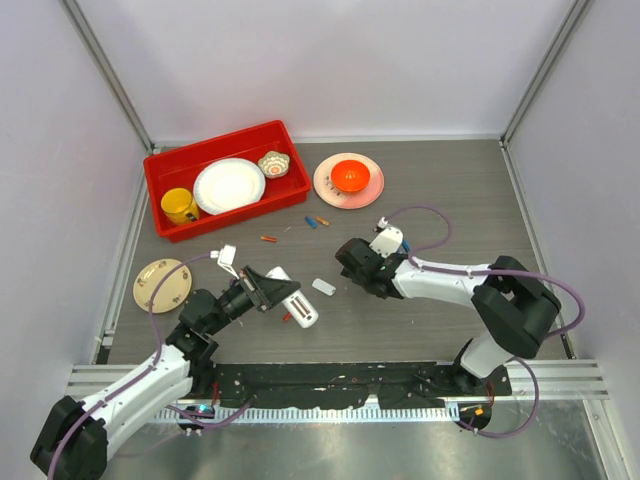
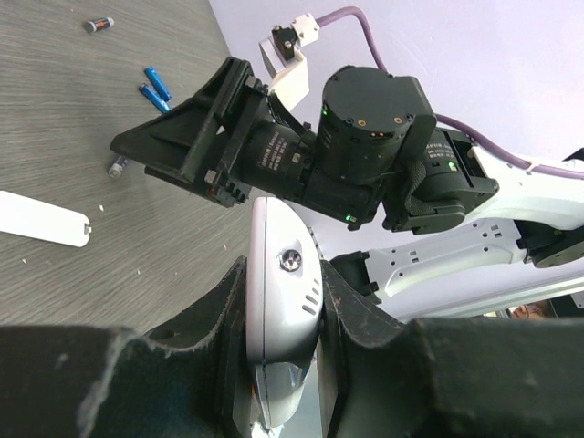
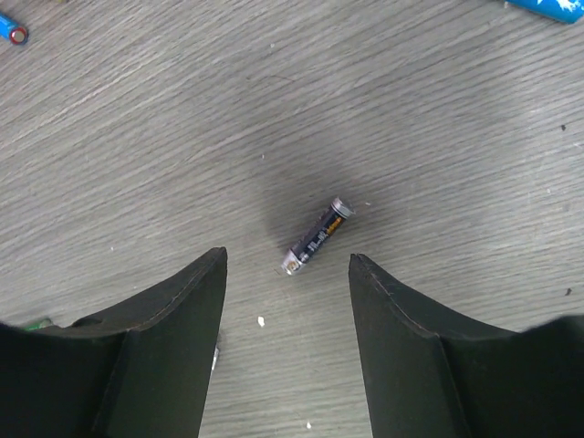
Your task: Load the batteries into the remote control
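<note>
The white remote control (image 2: 281,301) is clamped edge-on between my left gripper's (image 2: 283,269) fingers, and in the top view it (image 1: 300,306) sticks out toward the table's middle. My right gripper (image 3: 285,265) hangs open over a dark purple battery (image 3: 316,237), which lies flat just beyond its fingertips, touching neither. In the top view the right gripper (image 1: 350,262) hides that battery. Blue batteries (image 2: 155,89) lie farther back. An orange-red battery (image 1: 268,239) and a blue one (image 1: 310,222) lie near the red bin. Another orange-red battery (image 1: 287,317) rests beside the remote.
A small loose white rounded piece (image 1: 323,287) lies between the two grippers. A red bin (image 1: 200,150) at back left holds a yellow cup (image 1: 180,206), a white plate (image 1: 229,185) and a small bowl (image 1: 273,163). A pink plate (image 1: 370,192) carries an orange bowl. A beige plate (image 1: 160,283) sits far left.
</note>
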You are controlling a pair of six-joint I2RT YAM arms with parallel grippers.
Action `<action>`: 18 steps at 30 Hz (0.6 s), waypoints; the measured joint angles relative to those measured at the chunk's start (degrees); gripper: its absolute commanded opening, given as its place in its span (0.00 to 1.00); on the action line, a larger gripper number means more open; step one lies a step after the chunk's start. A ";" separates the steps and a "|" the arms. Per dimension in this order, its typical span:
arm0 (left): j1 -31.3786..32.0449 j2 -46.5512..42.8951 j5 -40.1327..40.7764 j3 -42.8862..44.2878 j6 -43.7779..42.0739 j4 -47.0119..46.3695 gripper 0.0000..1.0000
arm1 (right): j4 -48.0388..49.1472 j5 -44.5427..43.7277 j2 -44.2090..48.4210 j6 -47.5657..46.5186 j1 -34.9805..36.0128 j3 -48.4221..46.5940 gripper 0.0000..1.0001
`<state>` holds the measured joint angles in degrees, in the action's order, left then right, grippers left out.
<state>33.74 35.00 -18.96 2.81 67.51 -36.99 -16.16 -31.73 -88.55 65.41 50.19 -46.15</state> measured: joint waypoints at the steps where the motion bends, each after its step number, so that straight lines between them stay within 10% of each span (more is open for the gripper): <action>1: 0.00 0.02 0.00 0.00 0.00 0.00 0.00 | -0.37 -0.22 -0.74 0.20 0.00 -0.76 0.60; 18: 0.00 -0.52 -0.07 0.00 -0.50 0.17 0.00 | -5.84 -1.22 -7.50 3.43 0.00 -6.03 0.42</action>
<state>33.74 34.48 -19.03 2.81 67.00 -36.82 -22.00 -32.95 -96.05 68.84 50.19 -52.18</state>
